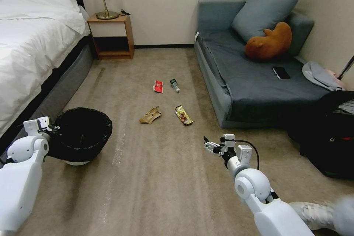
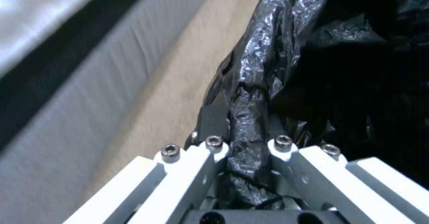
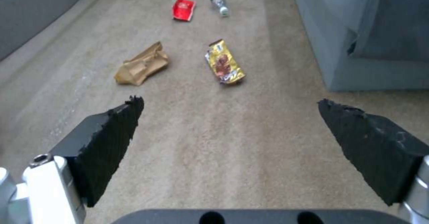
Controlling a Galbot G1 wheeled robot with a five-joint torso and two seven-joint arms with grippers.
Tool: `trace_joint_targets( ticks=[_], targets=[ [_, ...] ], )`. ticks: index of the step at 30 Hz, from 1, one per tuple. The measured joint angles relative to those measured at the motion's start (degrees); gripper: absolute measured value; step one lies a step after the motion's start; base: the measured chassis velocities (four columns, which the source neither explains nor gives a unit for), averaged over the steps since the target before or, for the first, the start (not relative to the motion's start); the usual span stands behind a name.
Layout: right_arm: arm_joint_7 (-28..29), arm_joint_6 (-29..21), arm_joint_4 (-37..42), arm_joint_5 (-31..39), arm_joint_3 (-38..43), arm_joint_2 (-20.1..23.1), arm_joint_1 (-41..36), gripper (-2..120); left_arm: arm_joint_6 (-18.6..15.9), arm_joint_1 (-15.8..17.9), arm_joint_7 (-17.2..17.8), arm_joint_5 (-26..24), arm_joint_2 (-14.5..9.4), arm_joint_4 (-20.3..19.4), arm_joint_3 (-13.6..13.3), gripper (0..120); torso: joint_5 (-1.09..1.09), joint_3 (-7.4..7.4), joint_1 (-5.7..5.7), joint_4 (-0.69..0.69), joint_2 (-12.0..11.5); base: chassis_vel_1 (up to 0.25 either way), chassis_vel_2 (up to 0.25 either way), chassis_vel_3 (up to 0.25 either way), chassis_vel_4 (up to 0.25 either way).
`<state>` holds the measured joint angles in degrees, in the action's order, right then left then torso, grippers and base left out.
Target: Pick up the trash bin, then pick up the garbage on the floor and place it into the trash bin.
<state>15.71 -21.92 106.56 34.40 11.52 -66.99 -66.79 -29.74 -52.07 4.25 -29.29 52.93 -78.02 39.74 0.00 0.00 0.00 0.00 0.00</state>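
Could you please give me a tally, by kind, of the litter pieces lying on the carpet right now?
Snack packets or wrappers: 2, the red snack packet and the yellow-brown snack wrapper
Bottles: 1, the small clear bottle
Paper bags: 1, the crumpled brown paper bag
Total: 4, all on the carpet

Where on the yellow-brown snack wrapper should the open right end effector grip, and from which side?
Across the yellow-brown snack wrapper's narrow width, near its middle, coming straight down from above. It lies flat on the carpet, long and thin, pointing away from the right end effector, leaving only the long edges to pinch.
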Motion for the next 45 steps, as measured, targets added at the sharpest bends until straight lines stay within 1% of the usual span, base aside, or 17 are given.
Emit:
trace_joint_targets(
  ticks=[1,2,4,5,7,8,10,11,12,14,18,22,27,32,38,45],
  targets=[
    [-0.1,0.1,-0.1,-0.1,-0.2,0.0,0.1,100,0.2,-1.2,0.0,1.1,0.1,-2.1,1.0,4,0.01,0.0,0.0,0.0,0.0,0.0,0.0,0.0,0.0],
    [-0.1,0.1,-0.1,-0.1,-0.2,0.0,0.1,100,0.2,-1.2,0.0,1.1,0.1,-2.1,1.0,4,0.01,0.0,0.0,0.0,0.0,0.0,0.0,0.0,0.0],
    [-0.5,0.6,-0.3,-0.1,-0.6,0.1,0.4,100,0.2,-3.3,0.1,2.5,0.3,-5.6,2.5,4,0.0,0.0,0.0,0.0,0.0,0.0,0.0,0.0,0.0],
    [-0.5,0.6,-0.3,-0.1,-0.6,0.1,0.4,100,0.2,-3.3,0.1,2.5,0.3,-5.6,2.5,4,0.0,0.0,0.0,0.0,0.0,0.0,0.0,0.0,0.0],
    [-1.2,1.6,-0.7,-0.2,-1.1,0.5,1.1,100,0.0,-5.8,0.9,3.7,0.6,-9.2,4.3,4,0.0,0.0,0.0,0.0,0.0,0.0,0.0,0.0,0.0],
    [-1.2,1.6,-0.7,-0.2,-1.1,0.5,1.1,100,0.0,-5.8,0.9,3.7,0.6,-9.2,4.3,4,0.0,0.0,0.0,0.0,0.0,0.0,0.0,0.0,0.0],
    [-2.0,3.2,-1.2,-0.1,-1.7,1.0,1.9,100,-0.3,-7.8,1.4,4.4,0.8,-12.0,6.0,4,0.0,0.0,0.0,0.01,0.0,0.0,0.0,0.0,0.0],
    [-2.0,3.2,-1.2,-0.1,-1.7,1.0,1.9,100,-0.3,-7.8,1.4,4.4,0.8,-12.0,6.0,4,0.0,0.0,0.0,0.01,0.0,0.0,0.0,0.0,0.0],
    [-2.5,4.0,-1.6,-0.1,-2.2,1.3,2.6,100,-0.4,-9.0,1.4,5.0,0.9,-13.5,6.9,4,0.0,0.0,0.0,0.01,0.0,0.0,0.0,0.0,0.0],
    [-2.8,4.4,-1.9,-0.1,-2.5,1.5,3.0,100,-0.4,-9.5,1.3,5.5,1.0,-14.2,7.5,4,0.0,0.0,0.0,0.01,0.0,0.0,0.0,0.0,0.0],
    [-3.3,4.9,-2.8,0.0,-4.0,1.6,4.6,100,0.0,-11.4,0.1,7.1,1.3,-16.3,9.3,4,0.0,0.0,0.0,0.01,0.0,0.0,0.0,0.0,0.0],
    [-3.8,5.0,-3.9,0.1,-5.1,0.9,5.8,100,0.2,-12.7,-0.6,7.4,1.6,-18.2,10.4,4,0.0,0.0,0.0,0.01,0.0,0.0,0.0,0.0,0.0],
    [-4.7,5.1,-5.2,0.1,-6.0,0.0,6.4,100,0.5,-13.2,-1.2,7.6,1.8,-18.8,11.0,4,0.0,0.0,0.0,0.0,0.0,0.0,0.0,0.0,0.0],
    [-5.3,5.2,-6.0,0.1,-6.6,-0.4,6.8,100,0.8,-13.3,-1.5,7.8,2.0,-18.9,11.1,4,-0.01,0.0,0.0,0.0,0.0,0.0,0.0,0.0,0.0],
    [-5.9,5.3,-7.3,0.1,-7.6,-1.0,7.8,100,1.0,-12.7,-1.8,8.1,2.0,-17.7,10.9,4,-0.01,0.0,0.0,0.0,0.0,0.0,0.0,0.0,0.0],
    [-6.4,6.0,-9.9,0.1,-8.7,-1.5,9.4,100,1.4,-11.7,-1.9,8.4,1.3,-15.5,10.7,4,-0.01,0.0,0.0,0.01,0.0,0.0,0.0,0.0,0.0]
  ],
)
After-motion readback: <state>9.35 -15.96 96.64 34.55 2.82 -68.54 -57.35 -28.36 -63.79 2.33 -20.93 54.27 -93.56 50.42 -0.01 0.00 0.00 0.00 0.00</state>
